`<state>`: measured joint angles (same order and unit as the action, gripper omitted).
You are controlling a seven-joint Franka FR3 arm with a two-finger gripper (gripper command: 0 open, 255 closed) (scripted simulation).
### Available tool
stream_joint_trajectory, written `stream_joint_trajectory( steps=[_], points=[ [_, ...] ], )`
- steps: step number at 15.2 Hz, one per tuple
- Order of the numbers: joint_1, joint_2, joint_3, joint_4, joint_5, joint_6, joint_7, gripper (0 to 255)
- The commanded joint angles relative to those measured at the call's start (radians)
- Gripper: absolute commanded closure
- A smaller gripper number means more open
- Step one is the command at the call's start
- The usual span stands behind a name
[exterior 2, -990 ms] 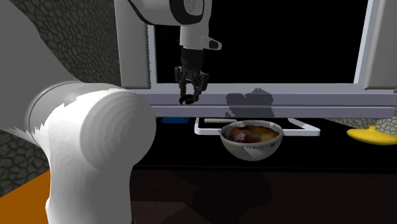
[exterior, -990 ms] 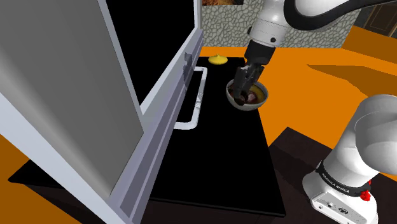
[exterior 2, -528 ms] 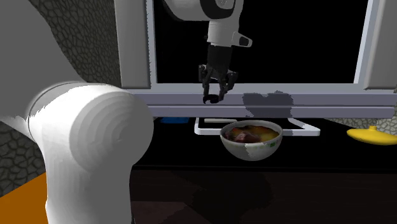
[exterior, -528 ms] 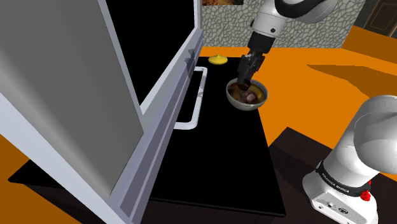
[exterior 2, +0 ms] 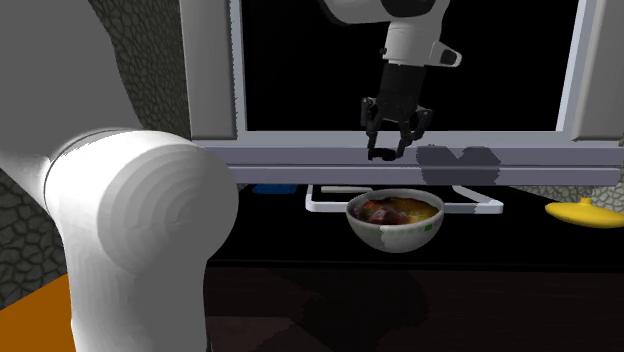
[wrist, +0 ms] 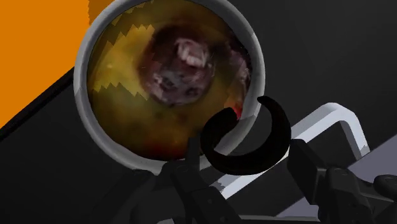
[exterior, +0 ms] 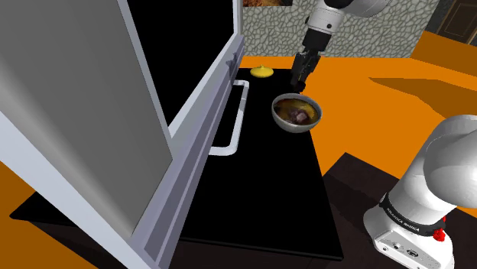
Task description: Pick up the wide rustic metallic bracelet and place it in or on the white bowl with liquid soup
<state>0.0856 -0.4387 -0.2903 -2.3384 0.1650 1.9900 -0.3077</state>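
The black two-finger gripper (wrist: 245, 154) holds the wide, dark, open-ended C-shaped bracelet (wrist: 281, 130). The fingers (wrist: 191, 175) stand apart by the band's width and clasp it, one on each side. The band hangs in the air at the fingertips. Its widest span runs from finger to finger, and its gap points away from the fingers.

Just beyond the tips lies the round white bowl (wrist: 83, 76) of yellow-brown soup, with a dark reddish lump at its middle. Seen along the gripper, the bracelet overlaps the bowl's rim, not its middle. The bowl's centre lies ahead of the tips and is offset toward one finger's side.

In the second exterior view the gripper (exterior 2: 390, 152) hangs well above the bowl (exterior 2: 395, 236), clear of it. In the shoulder view the gripper (exterior: 296, 79) stands over the bowl's (exterior: 278, 116) far edge.

The coming move turns on this offset. The tips probably need to shift toward the bowl's centre, and perhaps lower, before release. A release from here risks the band striking the rim and dropping onto the black surface (exterior: 267, 199).

Past the other finger runs a white bar handle (wrist: 343, 121). Farther off sits a small yellow object (exterior: 262, 72).
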Motion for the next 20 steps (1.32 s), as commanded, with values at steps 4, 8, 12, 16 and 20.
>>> stream_joint_trajectory(
  steps=[4,8,12,16,20],
  points=[
    [-0.007,0.086,-0.056,0.044,0.011,0.026,-0.078,255],
    [-0.005,0.1,-0.061,0.003,0.02,0.078,-0.095,255],
    [-0.002,0.119,-0.067,-0.034,0.031,0.132,-0.114,255],
    [0.002,0.142,-0.073,-0.069,0.046,0.185,-0.135,255],
    [0.003,0.144,-0.074,-0.072,0.047,0.191,-0.138,255]
  ],
)
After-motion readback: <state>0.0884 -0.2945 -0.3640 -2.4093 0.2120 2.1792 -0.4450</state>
